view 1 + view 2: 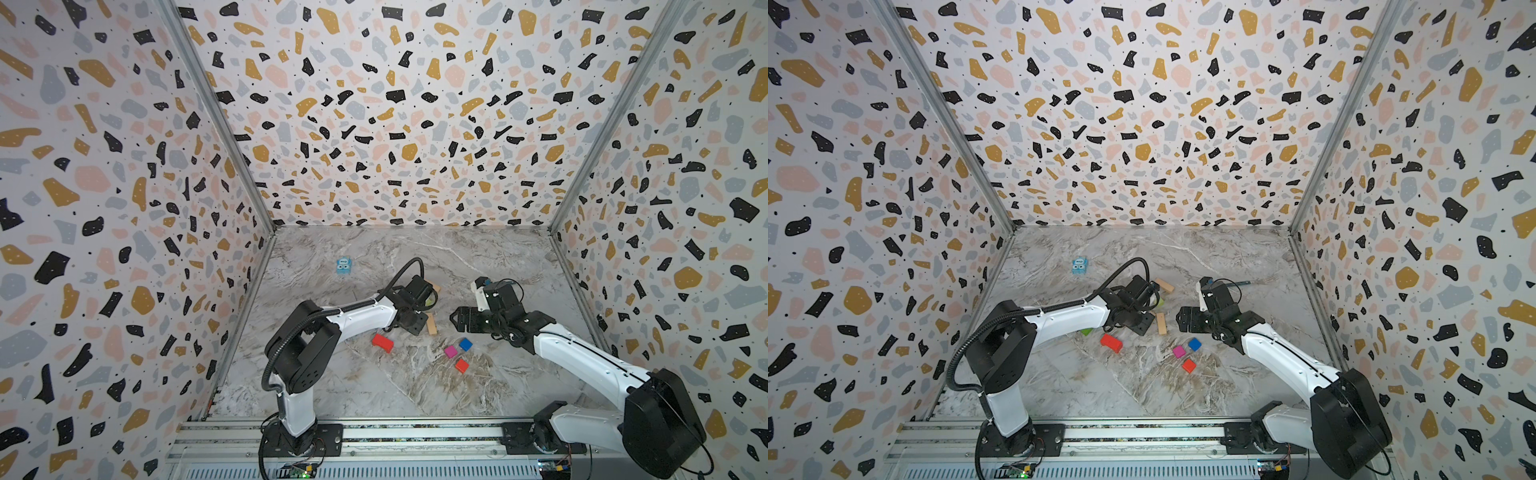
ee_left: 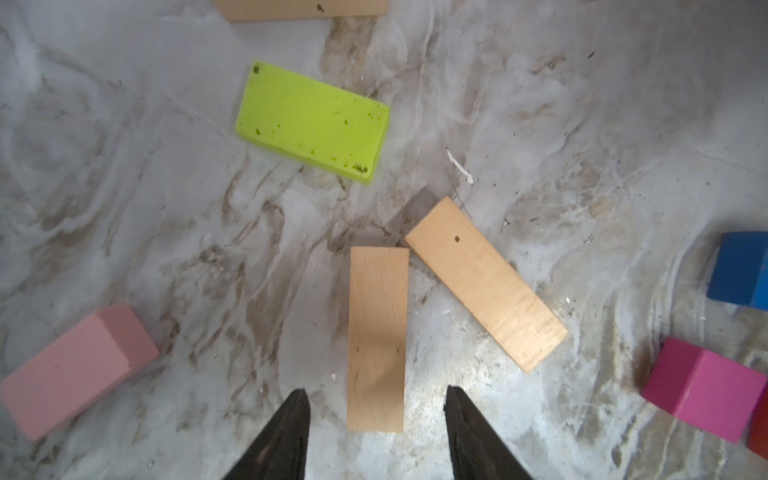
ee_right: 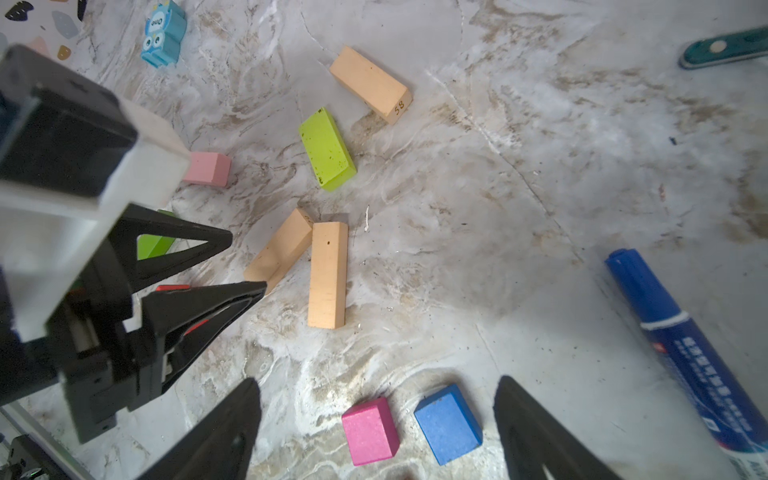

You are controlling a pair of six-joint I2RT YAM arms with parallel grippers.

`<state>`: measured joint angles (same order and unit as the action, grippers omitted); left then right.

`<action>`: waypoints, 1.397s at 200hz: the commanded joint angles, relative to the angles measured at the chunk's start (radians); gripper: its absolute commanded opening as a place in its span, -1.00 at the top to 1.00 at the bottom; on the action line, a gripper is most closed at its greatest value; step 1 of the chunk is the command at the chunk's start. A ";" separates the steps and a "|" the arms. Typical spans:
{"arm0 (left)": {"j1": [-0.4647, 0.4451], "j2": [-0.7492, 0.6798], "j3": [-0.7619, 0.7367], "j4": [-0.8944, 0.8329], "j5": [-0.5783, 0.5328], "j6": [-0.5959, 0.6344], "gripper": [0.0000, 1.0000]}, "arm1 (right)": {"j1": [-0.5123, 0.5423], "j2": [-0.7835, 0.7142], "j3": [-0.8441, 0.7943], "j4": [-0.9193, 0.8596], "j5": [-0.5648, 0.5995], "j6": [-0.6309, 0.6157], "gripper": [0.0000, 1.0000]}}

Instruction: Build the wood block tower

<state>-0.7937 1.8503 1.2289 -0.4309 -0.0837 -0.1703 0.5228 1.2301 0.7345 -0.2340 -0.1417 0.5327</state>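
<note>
The wood blocks lie loose and flat on the marble table, and no tower shows in any view. My left gripper (image 2: 376,392) is open, its fingers either side of one tan oblong (image 2: 377,338) with a gap on each side. A second tan oblong (image 2: 486,282) touches that one's far corner. Beyond lie a lime-green block (image 2: 311,120), a pink block (image 2: 75,370) and a third tan oblong (image 3: 370,83). My right gripper (image 3: 377,381) hangs open and empty above the magenta cube (image 3: 370,430) and blue cube (image 3: 448,422). A red oblong (image 1: 382,343) and an orange-red cube (image 1: 461,365) sit nearer the front.
A blue-capped marker pen (image 3: 681,353) lies to the right of the cubes. A pale blue box with cartoon eyes (image 1: 344,266) stands at the back left. A second green block (image 3: 156,245) is partly hidden behind the left gripper. Terrazzo walls close three sides.
</note>
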 commanded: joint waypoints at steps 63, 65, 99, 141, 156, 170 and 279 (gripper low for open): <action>-0.002 0.070 0.068 -0.038 0.028 0.012 0.10 | -0.003 -0.035 0.001 -0.031 0.003 -0.020 -0.77; -0.002 0.071 0.070 -0.040 0.028 0.012 0.10 | -0.003 -0.035 0.001 -0.032 0.003 -0.020 -0.77; -0.002 0.090 0.084 -0.044 0.033 0.012 0.30 | -0.003 -0.038 -0.007 -0.033 0.004 -0.020 -0.77; -0.002 0.102 0.087 -0.048 0.039 0.012 0.41 | -0.003 -0.044 -0.012 -0.037 0.007 -0.021 -0.76; -0.002 0.105 0.087 -0.047 0.035 0.009 0.39 | -0.003 -0.044 -0.012 -0.039 0.006 -0.021 -0.76; -0.002 0.105 0.086 -0.048 0.024 0.005 0.29 | -0.003 -0.045 -0.013 -0.039 0.004 -0.021 -0.76; -0.002 0.127 0.095 -0.046 0.019 -0.021 0.51 | -0.003 -0.049 -0.021 -0.044 0.014 -0.023 -0.76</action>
<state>-0.7937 1.9728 1.3090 -0.4690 -0.0612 -0.1783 0.5228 1.2110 0.7223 -0.2611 -0.1390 0.5179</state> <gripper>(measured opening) 0.292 0.879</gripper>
